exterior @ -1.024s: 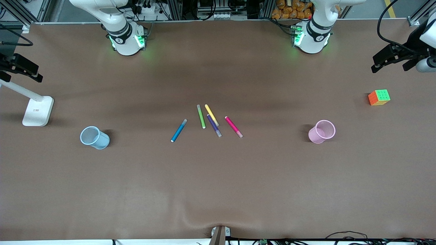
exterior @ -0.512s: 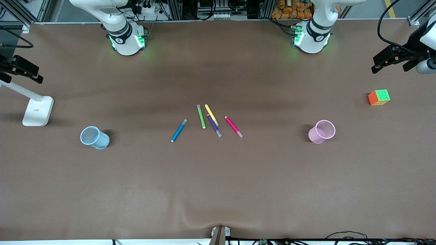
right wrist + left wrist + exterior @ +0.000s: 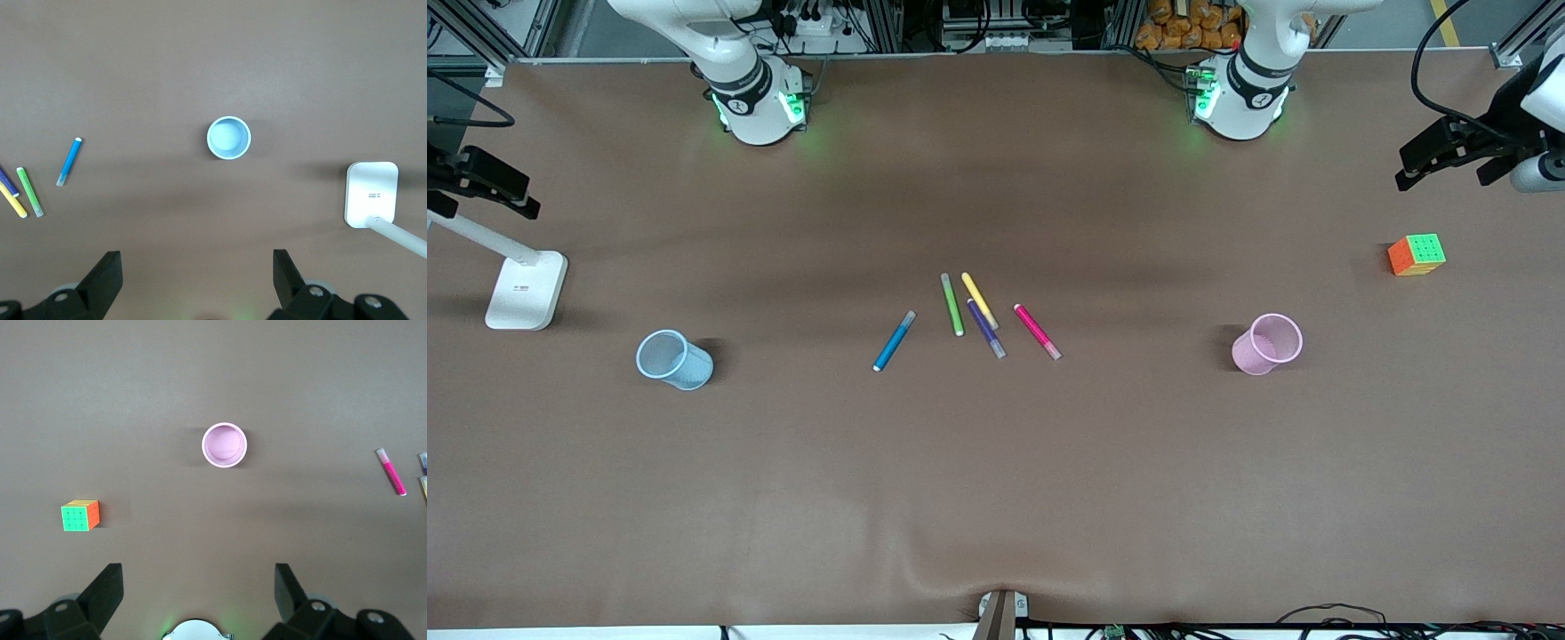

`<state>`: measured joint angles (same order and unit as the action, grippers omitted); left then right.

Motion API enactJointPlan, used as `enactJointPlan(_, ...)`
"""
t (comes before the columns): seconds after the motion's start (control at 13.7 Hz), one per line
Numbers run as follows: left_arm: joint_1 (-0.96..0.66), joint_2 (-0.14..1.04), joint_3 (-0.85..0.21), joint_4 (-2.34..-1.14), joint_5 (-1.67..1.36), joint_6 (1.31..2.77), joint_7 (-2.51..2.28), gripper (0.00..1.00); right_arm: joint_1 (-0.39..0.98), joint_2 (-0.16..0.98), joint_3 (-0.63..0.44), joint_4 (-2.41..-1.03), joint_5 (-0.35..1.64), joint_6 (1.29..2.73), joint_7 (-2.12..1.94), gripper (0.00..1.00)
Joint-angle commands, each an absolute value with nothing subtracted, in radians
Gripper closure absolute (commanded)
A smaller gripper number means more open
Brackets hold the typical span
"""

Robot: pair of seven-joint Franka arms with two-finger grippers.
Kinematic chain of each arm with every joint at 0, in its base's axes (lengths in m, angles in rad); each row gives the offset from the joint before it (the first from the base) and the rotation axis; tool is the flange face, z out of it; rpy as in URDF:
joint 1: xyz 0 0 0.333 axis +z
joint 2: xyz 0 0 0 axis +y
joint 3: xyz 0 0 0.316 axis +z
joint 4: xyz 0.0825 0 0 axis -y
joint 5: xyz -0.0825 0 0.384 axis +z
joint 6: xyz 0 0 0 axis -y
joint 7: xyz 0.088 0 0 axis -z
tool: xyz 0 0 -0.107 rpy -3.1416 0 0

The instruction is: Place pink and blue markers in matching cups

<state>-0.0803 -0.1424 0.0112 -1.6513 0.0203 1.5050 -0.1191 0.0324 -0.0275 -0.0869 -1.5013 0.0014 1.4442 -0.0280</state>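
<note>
Both markers (untouched) beside cups

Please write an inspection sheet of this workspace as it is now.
Surface: brown table cover, rippled at the near edge.
Job's things: pink marker and blue marker lying flat; pink cup and blue cup upright, empty.
Clutter: green marker, yellow marker, purple marker, puzzle cube, white stand.
Grippers: left end effector and right end effector open, high above their cups.
Cables: along table edges.
Surroundings: equipment racks.
</note>
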Motion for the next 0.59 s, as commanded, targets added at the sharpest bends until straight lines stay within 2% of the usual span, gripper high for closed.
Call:
enactJointPlan(0.0,-0.081,-0.147,0.009,-1.649,0.029,1.491,-0.118,0.0,0.034,-0.015,-0.084,-1.485,-0.006,1.437,-0.04,0.0)
enactJointPlan(0.51,-0.081,-0.149,0.009,-1.649,0.029,1.491,-0.117,0.0,0.026,0.014,-0.087,-1.483,-0.008,1.428,-0.04,0.0)
